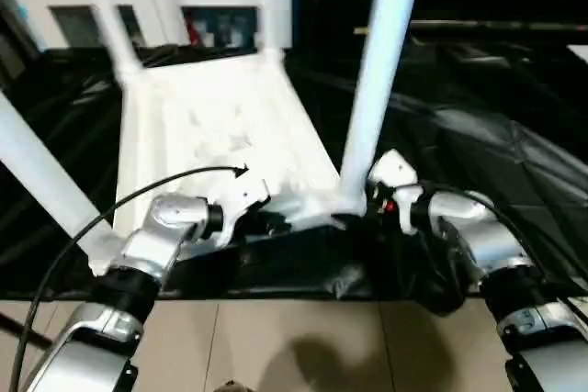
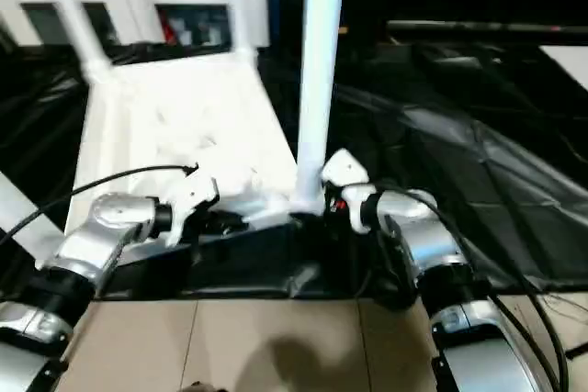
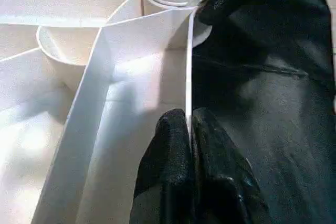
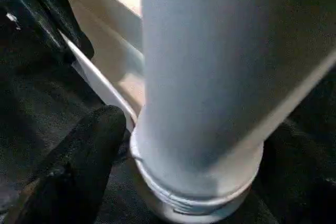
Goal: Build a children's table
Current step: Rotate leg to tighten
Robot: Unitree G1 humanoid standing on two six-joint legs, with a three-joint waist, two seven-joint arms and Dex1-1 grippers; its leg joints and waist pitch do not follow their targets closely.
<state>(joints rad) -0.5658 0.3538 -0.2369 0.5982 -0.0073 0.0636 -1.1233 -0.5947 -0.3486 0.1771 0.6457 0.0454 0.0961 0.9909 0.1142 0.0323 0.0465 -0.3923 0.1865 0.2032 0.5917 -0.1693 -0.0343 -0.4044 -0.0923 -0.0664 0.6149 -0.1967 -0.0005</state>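
1. At the far left of the head view a white leg slants up out of the near-left corner of the tabletop, cutting across the left edge of the frame.
2. The tabletop lies upside down, ribbed side up, on black sheeting in the middle of the frame. Its near edge sits just above a band of beige floor along the bottom.
3. The left arm rises from the lower left, a black cable looping over it.
4. The left gripper reaches in to the near rim of the tabletop, left of centre. In the wrist view its two black fingers are pressed together on the thin upright wall of that rim, one on each side.
5. At upper left and upper centre two more legs stand in the far corners, in front of a white cabinet across the top of the frame.
6. Just right of centre a fourth leg stands nearly upright in the near-right corner socket, running out of the top of the frame. In the right wrist view its ridged base sits at the socket.
7. The right gripper is at the foot of that leg, with the right arm coming in from the lower right. One black finger shows beside the leg base, apart from it. The fingers are apart, not yet closed round the leg.
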